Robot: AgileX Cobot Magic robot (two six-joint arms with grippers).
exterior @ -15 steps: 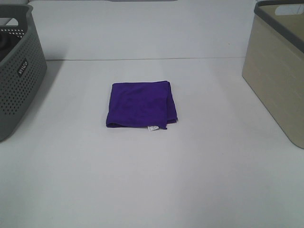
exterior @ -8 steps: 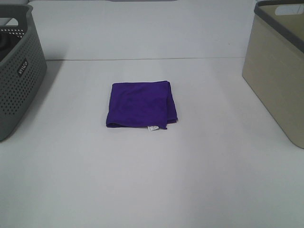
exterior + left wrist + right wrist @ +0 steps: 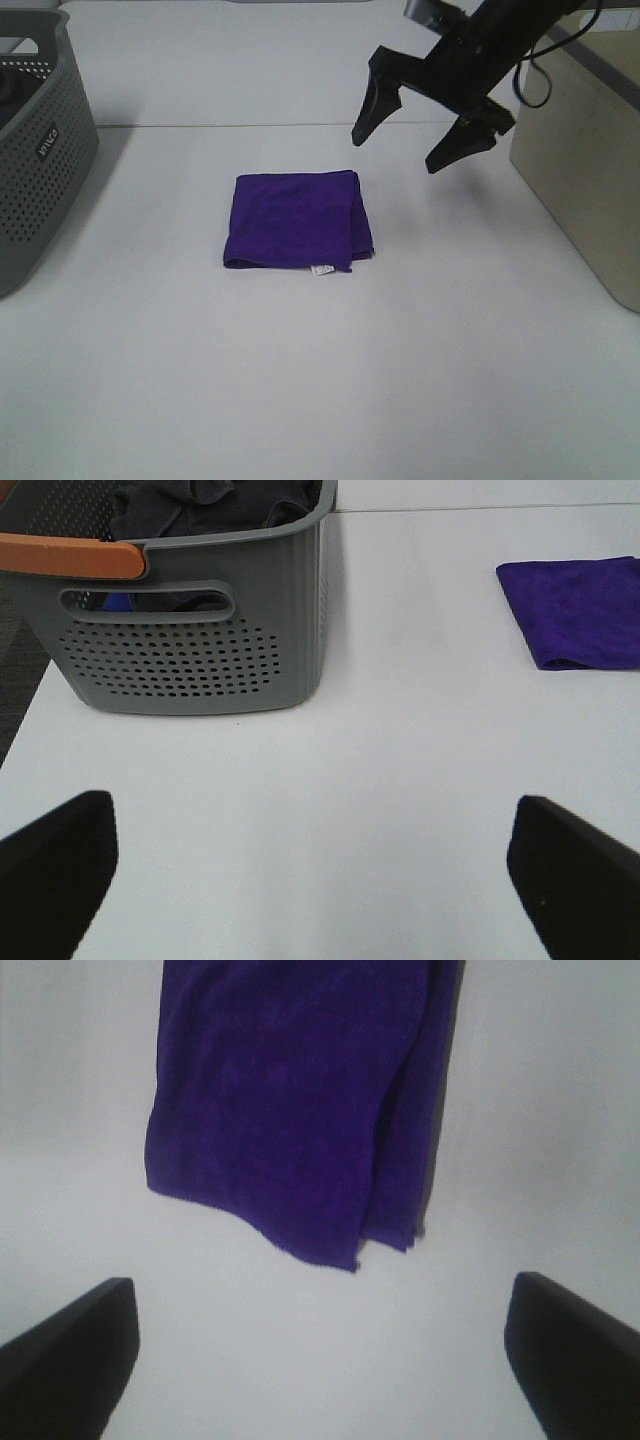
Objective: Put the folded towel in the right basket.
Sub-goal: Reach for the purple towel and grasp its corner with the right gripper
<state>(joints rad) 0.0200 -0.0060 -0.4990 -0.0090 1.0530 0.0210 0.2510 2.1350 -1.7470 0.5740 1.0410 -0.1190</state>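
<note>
At centre frame on the counter (image 3: 300, 380), the folded purple towel (image 3: 297, 220) lies flat. Toward the upper right, the right end effector (image 3: 395, 154) hangs spread wide and empty, near the beige basket (image 3: 575, 160). The left end effector (image 3: 320, 880) seems wide open too, with only its tips showing, holding nothing.

On the wall of the grey perforated basket (image 3: 30, 205) at the left, a small dark label (image 3: 47, 141) with white letters, slanted and too blurred to spell out with certainty. At the near edge of the purple towel (image 3: 295, 220), a small white tag (image 3: 322, 270), its print too tiny to read.
</note>
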